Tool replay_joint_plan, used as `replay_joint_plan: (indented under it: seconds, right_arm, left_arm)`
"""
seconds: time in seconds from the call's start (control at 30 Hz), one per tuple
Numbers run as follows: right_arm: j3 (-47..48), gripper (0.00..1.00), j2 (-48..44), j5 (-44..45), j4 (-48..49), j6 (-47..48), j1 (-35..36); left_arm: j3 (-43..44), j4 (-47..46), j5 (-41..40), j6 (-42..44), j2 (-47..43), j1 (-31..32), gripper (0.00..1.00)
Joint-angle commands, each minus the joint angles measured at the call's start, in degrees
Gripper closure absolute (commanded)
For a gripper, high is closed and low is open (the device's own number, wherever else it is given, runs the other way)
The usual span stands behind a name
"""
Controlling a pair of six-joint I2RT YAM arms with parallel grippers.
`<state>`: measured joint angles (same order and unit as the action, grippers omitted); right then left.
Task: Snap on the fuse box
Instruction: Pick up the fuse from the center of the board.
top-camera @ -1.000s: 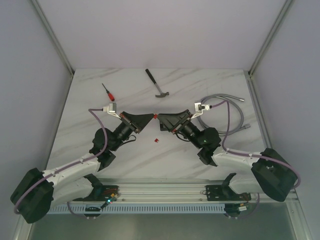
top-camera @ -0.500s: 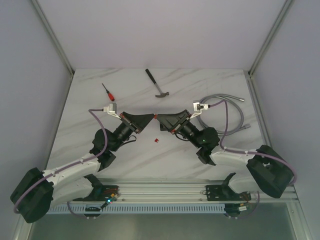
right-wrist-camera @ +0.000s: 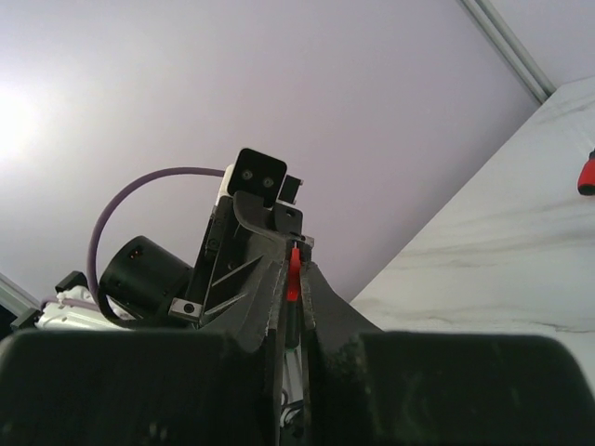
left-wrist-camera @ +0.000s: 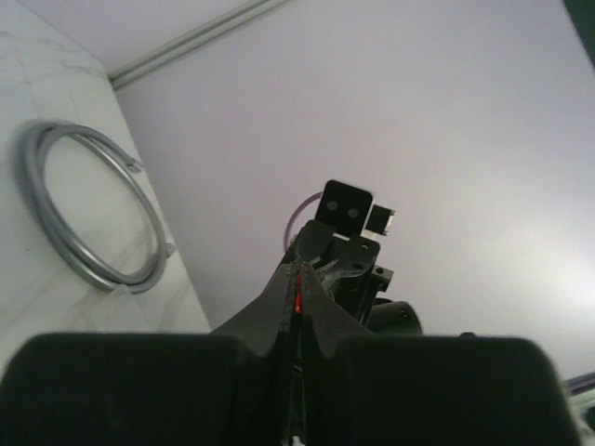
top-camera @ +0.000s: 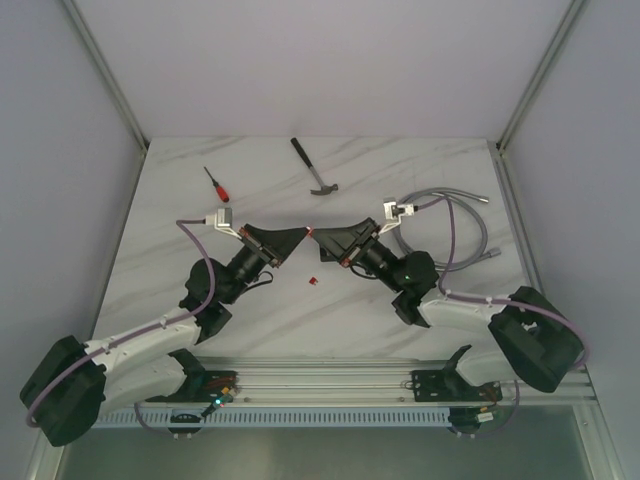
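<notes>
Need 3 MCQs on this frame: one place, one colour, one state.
1. Where is the hammer? A far middle of the table; B near left corner; C near right corner.
2. Screwdriver handle colour? A blue; B red; C yellow.
3. Right gripper state? A wide open; B flat on the table; C shut on a thin red piece.
Key: 1A, it lies by the back edge; 2B, red in the top view; 3C, the right wrist view shows the red piece pinched at its tip.

Soft even light, near foreground seemingly blurred
</notes>
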<state>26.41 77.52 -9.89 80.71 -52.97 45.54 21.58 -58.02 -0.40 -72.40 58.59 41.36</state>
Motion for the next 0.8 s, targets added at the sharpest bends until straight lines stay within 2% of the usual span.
replay_joint_plan:
  seconds: [0.0, 0.13, 0.23, 0.37, 0.5, 0.67, 0.77]
  right_arm:
    - [2.53, 1.00, 0.26, -3.11, -0.71, 0.24, -1.65]
    - [4.41, 1.00, -0.43, -4.57, -9.97, 2.55, -3.58]
    - [7.31, 1.00, -0.82, -5.08, -21.29, 5.93, -5.15]
    - [13.09, 1.00, -0.36, -4.30, -38.25, 11.68, -7.28]
    - [18.35, 1.00, 0.30, -0.86, -52.43, 17.76, -8.53]
    - [22.27, 1.00, 1.01, 5.63, -64.10, 23.23, -8.84]
    - [23.21, 1.00, 1.30, 9.10, -68.17, 25.29, -9.29]
  left_arm:
    - [-1.45, 3.34, -5.02, 3.61, -1.80, 0.30, 0.84]
    - [-0.48, 12.64, -9.33, 9.48, -3.25, 0.14, 0.62]
    - [0.67, 19.78, -12.96, 15.07, -3.46, -0.39, 0.51]
    - [3.98, 26.77, -13.70, 21.06, 0.03, -1.94, 0.42]
    - [7.68, 29.78, -13.35, 25.66, 6.04, -3.12, 0.32]
    - [14.63, 31.80, -11.09, 30.70, 16.66, -4.93, 0.20]
    - [20.60, 31.69, -9.05, 33.75, 25.07, -5.90, 0.18]
